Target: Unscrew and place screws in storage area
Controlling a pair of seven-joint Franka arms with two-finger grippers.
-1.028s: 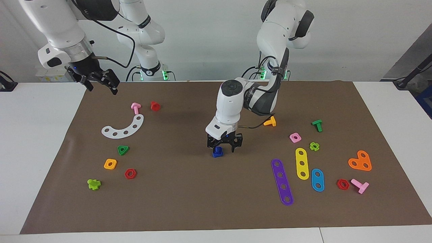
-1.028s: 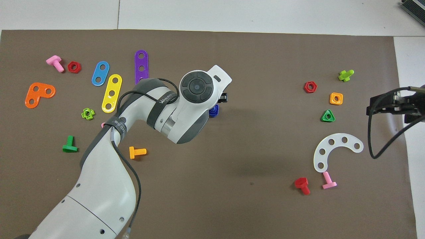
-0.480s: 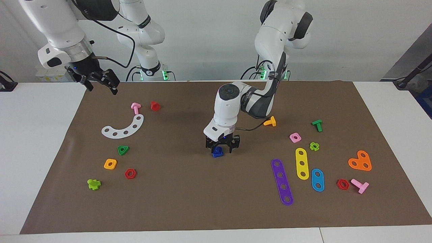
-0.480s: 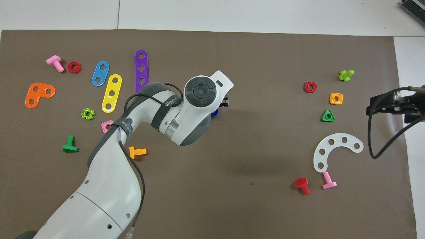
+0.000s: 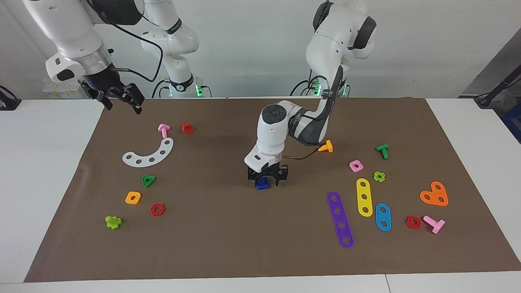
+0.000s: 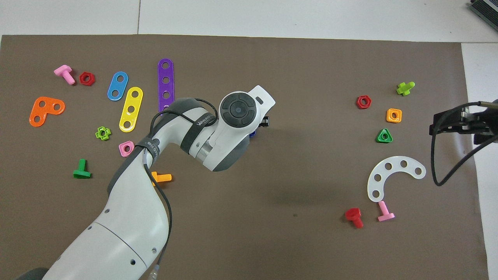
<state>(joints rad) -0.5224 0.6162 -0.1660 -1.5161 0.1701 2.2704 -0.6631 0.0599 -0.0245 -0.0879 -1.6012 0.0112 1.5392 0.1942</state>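
- Brown mat (image 5: 228,244) covers the white surface (image 5: 40,171); a pale wall lies along the frame's top.
- Left gripper (image 5: 267,180), mid-frame, fingers still wide but starting to close around the blue screws (image 5: 262,184).
- Right gripper (image 5: 120,99) waits upper left, fingers apart.

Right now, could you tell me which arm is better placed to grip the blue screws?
Left: its claw sits right over the blue screws, while the right claw waits by the mat's edge.

Two small dark-blue plastic screws (image 5: 262,183), apparently joined as one stacked piece, seated on the brown mat near mid-table. Partly hidden between black fingers, so individual shapes hard to tell. From overhead, only a sliver of blue (image 6: 253,133) showing at the wrist's edge.
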